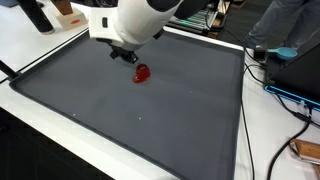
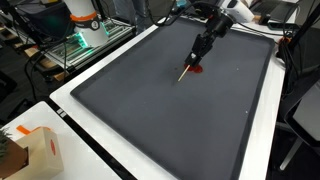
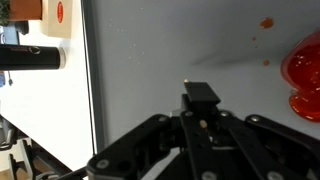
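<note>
One gripper (image 2: 202, 50) clamped on stick (image 2: 185, 73), tip beside red blob (image 1: 142, 74); held clear of the mat, not pressing on anything.

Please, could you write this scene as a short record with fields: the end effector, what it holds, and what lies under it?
end effector: end effector, shut
held: thin light-coloured stick, slanting down toward the mat
nearest thing: glossy red blob, beside the stick's lower end
surface: dark grey flat mat on white table
small marks: red specks on the mat near the blob
contact: the stick's tip is clear of the mat
</note>
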Controlling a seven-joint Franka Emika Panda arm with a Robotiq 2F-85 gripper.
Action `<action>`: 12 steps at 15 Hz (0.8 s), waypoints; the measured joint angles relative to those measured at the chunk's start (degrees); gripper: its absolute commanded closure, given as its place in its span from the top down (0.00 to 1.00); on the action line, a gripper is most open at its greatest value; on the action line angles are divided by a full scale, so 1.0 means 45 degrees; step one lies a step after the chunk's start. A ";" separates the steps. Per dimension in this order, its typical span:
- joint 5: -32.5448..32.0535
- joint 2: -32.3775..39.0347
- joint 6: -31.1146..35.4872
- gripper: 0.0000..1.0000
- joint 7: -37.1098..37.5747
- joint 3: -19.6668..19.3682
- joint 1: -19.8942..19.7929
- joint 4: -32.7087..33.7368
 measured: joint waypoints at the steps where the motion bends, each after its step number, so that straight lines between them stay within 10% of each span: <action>1: 0.0150 -0.0085 0.0009 0.03 -0.0151 0.0009 -0.0050 0.0018; 12: 0.3276 -0.2137 0.1107 0.03 -0.3181 0.0244 -0.1396 -0.0275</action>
